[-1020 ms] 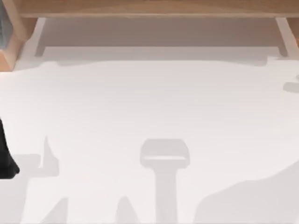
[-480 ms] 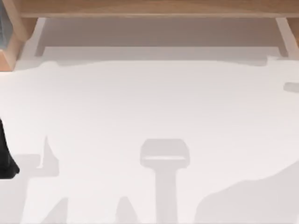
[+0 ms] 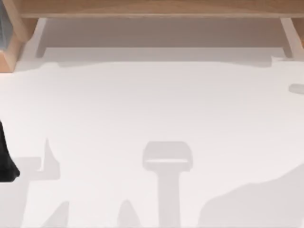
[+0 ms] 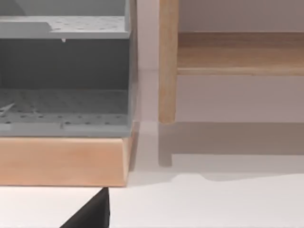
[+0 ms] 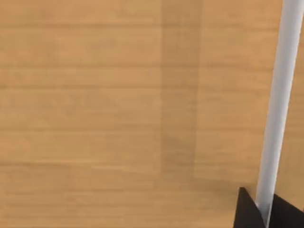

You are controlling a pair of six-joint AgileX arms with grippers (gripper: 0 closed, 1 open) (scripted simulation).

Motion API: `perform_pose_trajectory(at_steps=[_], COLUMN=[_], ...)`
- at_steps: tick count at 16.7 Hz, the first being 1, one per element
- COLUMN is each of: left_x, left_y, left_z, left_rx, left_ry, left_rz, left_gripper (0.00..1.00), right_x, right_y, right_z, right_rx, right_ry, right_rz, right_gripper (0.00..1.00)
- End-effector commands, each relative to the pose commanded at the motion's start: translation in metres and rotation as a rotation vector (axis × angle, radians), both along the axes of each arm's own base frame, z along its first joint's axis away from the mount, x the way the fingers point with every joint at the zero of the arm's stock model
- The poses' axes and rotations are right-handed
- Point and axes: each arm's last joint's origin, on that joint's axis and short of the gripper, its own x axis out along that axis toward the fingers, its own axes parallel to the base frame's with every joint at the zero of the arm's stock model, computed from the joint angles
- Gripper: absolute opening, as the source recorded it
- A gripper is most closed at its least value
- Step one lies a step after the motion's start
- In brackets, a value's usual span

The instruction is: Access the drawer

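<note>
Jaws of our right gripper [image 5: 264,209] stand on either side of a thin white bar [image 5: 278,104], the drawer handle, with a dark fingertip [image 5: 247,211] on one side of it and a second dark tip on the other; both seem to touch the bar, so we read them as clamped on it. Behind the handle the right wrist view shows the wooden drawer front [image 5: 104,104], a flat light-brown panel with horizontal grain and a slightly darker vertical band across it. Our left arm [image 3: 5,159] waits at the left edge of the desk [image 3: 156,104], where we see it as a dark shape in the top view; whether its jaws are apart or together we cannot tell. In the left wrist view one dark corner of the left gripper [image 4: 92,213] shows, and beyond it a grey perforated rack [image 4: 64,76] sitting on a wooden base [image 4: 61,161], with a wooden post [image 4: 167,61] just beside it and a wooden rail [image 4: 240,52] running away from the post. In the top view the white desk surface is wide and open, marked by soft grey shadows, and a wooden frame [image 3: 152,8] runs along its far edge.
</note>
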Motion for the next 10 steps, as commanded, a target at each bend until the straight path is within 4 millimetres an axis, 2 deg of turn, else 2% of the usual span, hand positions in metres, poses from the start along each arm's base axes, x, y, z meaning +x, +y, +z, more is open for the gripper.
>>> perform_pose_trajectory(at_steps=[3,8,10], left_x=[0.0,0.0,0.0], left_y=[0.0,0.0,0.0], left_z=[0.0,0.0,0.0], left_rx=[0.0,0.0,0.0], left_ry=[0.0,0.0,0.0], left_rz=[0.0,0.0,0.0], left_gripper=[1.0,1.0,1.0], right_x=[-0.009,-0.053,-0.062], right_y=[-0.001,0.001,0.001], right_z=[0.005,0.001,0.0], right_rx=[-0.011,0.0,0.0], right_ry=[-0.016,0.0,0.0], right_rz=[0.0,0.0,0.0], right_gripper=[0.0,0.0,0.0])
